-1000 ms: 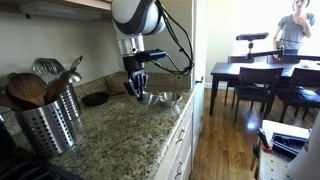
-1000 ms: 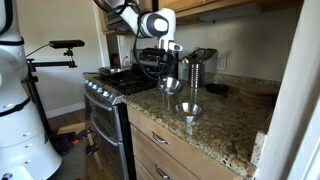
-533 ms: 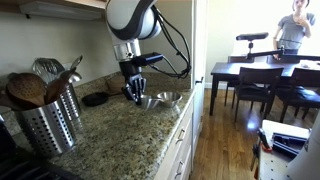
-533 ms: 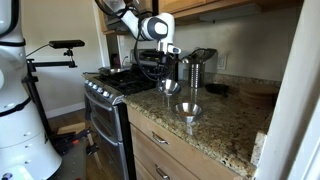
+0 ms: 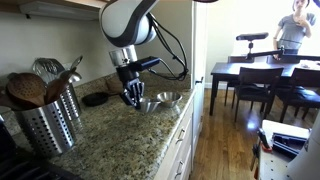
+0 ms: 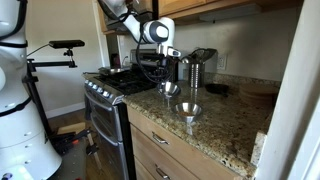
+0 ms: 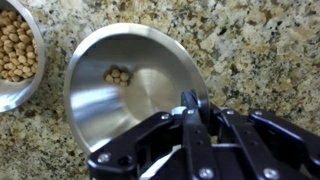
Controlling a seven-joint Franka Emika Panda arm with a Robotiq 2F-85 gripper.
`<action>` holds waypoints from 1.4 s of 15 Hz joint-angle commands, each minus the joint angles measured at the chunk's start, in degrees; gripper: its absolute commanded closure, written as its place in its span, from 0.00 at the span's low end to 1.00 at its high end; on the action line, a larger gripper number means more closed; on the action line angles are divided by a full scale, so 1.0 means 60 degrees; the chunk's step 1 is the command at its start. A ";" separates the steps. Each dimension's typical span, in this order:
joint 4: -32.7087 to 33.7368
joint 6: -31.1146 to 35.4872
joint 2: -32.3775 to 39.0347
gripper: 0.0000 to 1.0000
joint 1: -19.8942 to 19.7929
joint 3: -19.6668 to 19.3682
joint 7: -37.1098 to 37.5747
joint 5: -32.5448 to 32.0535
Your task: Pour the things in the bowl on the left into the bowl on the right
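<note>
The claw point(image 7: 193, 106) stayed pinched on the rim of the steel bowl point(image 7: 140, 100) while the arm shifted. Few chickpeas point(image 7: 118, 75) remained inside, so pouring appeared nearly complete.

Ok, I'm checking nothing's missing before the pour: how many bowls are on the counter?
2. The near-empty bowl sits mid wrist view, the fingers shut on its rim; the fuller bowl, with chickpeas, is at that view's left edge. None seems hidden.
</note>
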 commanded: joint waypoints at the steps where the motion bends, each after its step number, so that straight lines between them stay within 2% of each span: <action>1: 0.0486 -0.0556 0.0289 0.96 0.0219 -0.0049 0.0517 -0.0412; 8: 0.1020 -0.1137 0.0734 0.96 0.0487 -0.0073 0.0966 -0.0958; 21: 0.1104 -0.1144 0.1152 0.96 0.0631 -0.0099 0.1095 -0.0999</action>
